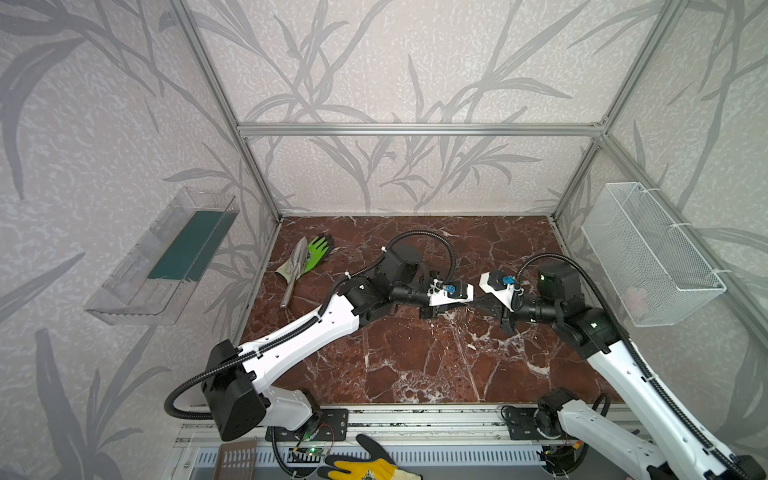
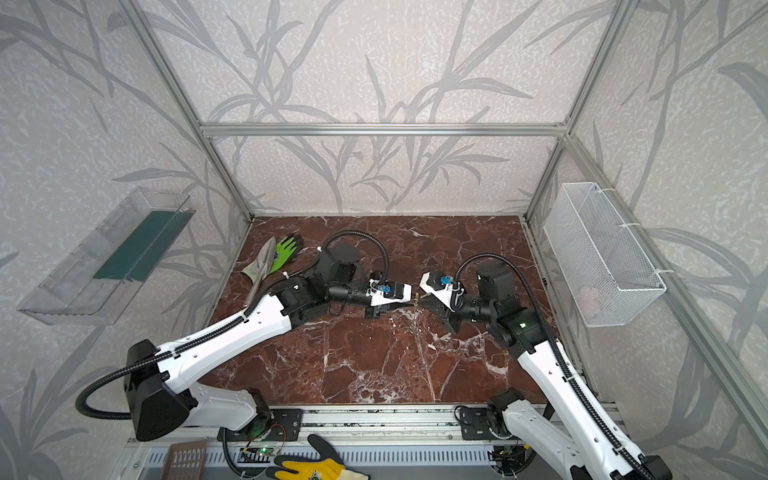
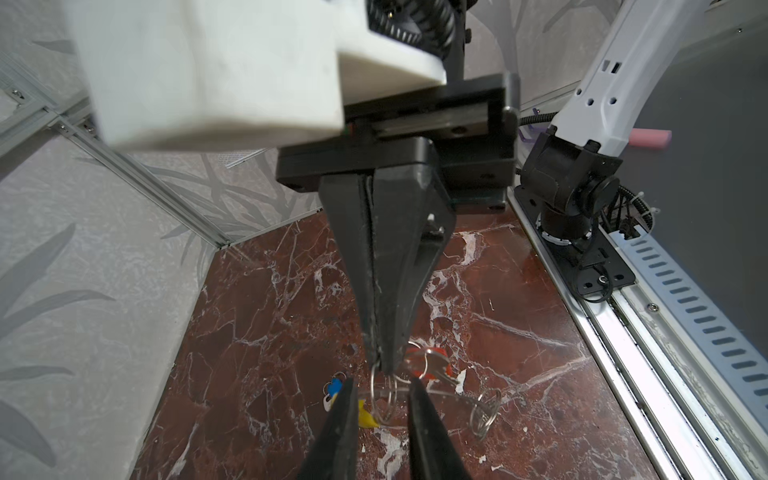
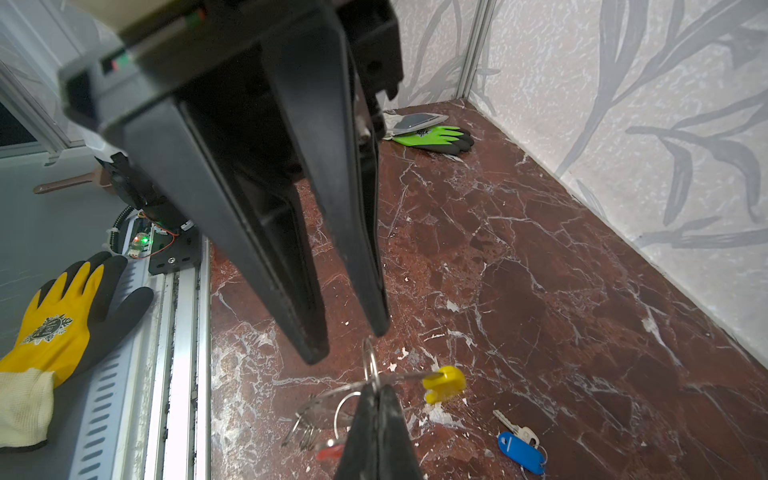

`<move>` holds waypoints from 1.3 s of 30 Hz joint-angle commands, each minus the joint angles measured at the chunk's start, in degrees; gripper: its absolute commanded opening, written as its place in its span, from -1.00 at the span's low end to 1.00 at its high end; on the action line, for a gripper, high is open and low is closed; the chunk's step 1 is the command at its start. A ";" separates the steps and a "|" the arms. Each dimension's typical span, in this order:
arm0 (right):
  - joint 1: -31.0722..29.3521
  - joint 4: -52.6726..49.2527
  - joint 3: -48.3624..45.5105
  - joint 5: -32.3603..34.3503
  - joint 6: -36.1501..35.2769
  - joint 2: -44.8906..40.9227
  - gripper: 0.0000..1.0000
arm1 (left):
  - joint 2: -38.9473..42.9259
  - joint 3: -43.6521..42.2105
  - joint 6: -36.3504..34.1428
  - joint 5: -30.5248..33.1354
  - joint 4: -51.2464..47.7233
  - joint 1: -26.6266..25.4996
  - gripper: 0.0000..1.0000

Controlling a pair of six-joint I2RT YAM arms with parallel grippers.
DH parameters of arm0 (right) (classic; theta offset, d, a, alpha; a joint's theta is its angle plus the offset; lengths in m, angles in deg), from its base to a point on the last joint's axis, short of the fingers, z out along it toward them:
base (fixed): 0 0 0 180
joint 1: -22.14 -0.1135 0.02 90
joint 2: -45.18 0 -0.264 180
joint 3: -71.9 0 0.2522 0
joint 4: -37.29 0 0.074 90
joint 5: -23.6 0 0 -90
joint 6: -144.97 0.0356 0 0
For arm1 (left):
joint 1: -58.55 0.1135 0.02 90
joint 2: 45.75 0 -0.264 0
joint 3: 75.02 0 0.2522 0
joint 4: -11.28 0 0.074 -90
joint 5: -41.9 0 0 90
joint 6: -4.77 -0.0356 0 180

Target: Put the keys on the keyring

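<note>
Right wrist view: the right hand is pinched fully closed on the thin wire of the keyring, beside its yellow piece. The left hand hangs just above, fingers parted a little and gripping nothing. The blue-tagged key lies loose on the worktop nearby and the red-tagged key sits by the right hand's tips. Neither tag's writing is legible, and the yellow glove beyond the front rail shows only a black-and-white crest. Bare marble runs to the back wall, with the green glove and trowel in the far corner.
</note>
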 commanded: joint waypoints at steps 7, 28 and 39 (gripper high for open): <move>-0.06 -0.56 1.30 -1.72 -0.59 -1.11 -1.00 | -2.62 3.27 -2.27 0.82 -3.50 -0.88 -0.59; -0.06 -1.21 0.64 -2.06 -2.20 -0.67 -1.00 | -3.33 4.50 -1.67 -0.32 -3.53 -1.28 -0.79; 1.08 4.86 -4.87 4.56 0.93 -5.42 -0.45 | -2.30 2.13 4.48 -0.69 4.02 -0.73 -1.00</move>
